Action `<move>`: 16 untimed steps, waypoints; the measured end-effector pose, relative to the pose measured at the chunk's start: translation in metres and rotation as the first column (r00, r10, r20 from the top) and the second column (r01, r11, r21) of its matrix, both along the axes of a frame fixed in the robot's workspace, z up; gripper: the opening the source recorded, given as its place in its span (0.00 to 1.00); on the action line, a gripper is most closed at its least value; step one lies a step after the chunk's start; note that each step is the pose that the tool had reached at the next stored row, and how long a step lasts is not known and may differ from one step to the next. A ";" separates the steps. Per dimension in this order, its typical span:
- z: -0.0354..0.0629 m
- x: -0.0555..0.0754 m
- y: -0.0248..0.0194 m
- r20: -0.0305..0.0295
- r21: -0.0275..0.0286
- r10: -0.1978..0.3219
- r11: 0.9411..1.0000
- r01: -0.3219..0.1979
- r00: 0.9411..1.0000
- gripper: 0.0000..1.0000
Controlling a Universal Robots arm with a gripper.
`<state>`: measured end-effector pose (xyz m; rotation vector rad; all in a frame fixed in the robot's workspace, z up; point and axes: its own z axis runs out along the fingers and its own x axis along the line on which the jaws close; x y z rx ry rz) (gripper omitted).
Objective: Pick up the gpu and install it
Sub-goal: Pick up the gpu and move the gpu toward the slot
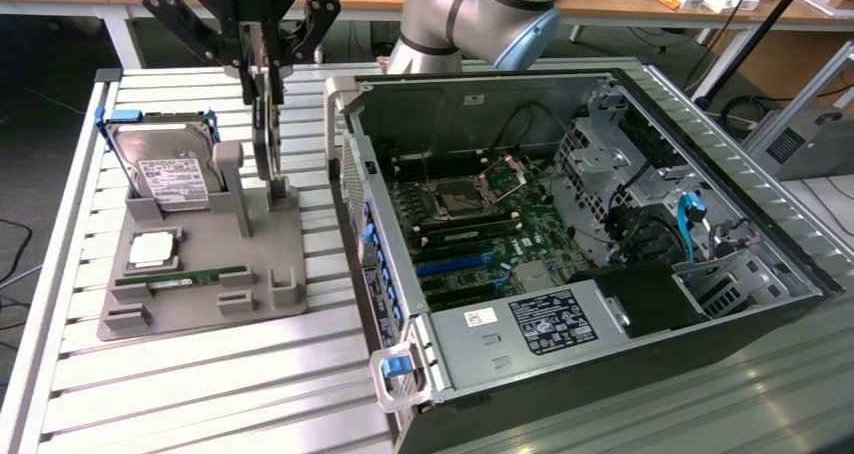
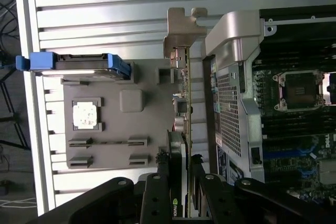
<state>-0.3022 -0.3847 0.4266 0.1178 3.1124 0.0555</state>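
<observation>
While gpu (image 1: 272, 134) stands upright | upper edge clamped in gripper (image 1: 263, 66)

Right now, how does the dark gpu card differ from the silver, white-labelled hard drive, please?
The thin dark gpu card stands upright between the jaws; the silver hard drive leans back, untouched. The card is thinner; the drive wears blue rails. Both are at the grey holder.
</observation>
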 end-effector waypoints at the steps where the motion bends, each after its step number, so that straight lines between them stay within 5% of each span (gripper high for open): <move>1: 0.0008 0.000 0.0000 0.000 0.000 0.000 1.000 0.000 1.000 0.27; 16: 0.0029 0.003 -0.0022 0.000 0.000 0.000 1.000 0.000 1.000 0.27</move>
